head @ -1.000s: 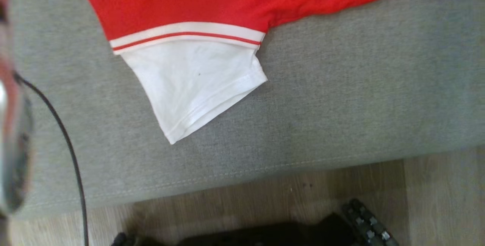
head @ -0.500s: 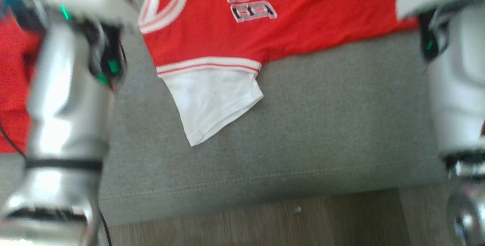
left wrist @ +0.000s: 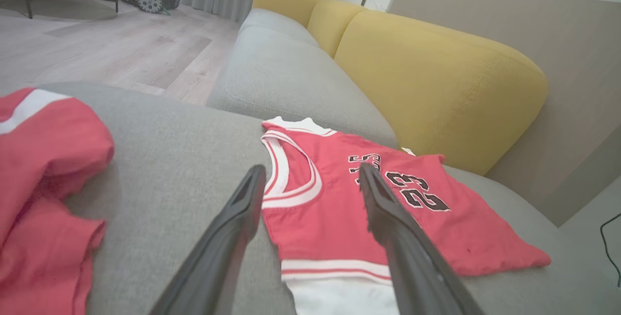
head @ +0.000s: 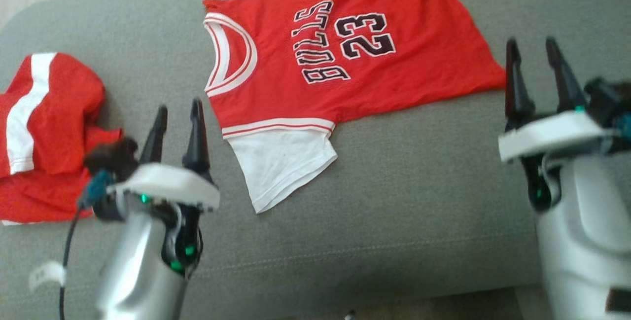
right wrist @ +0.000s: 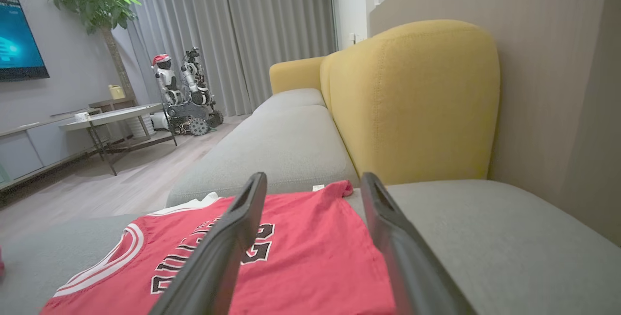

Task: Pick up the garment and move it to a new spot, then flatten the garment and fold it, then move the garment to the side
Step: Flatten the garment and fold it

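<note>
Two grippers with long dark fingers stand wide open and empty over the grey fabric sofa seat: the left gripper at the lower left of the head view, the right gripper at the right edge. Between them, in the upper centre, the red short-sleeved jersey with black "BULLS 23" lettering lies spread face-up, its white sleeve pointing down-frame. Flanking it this way probably readies each arm to pinch one end. A crumpled red-and-white garment sits at the far left, well apart, likely kept clear.
</note>
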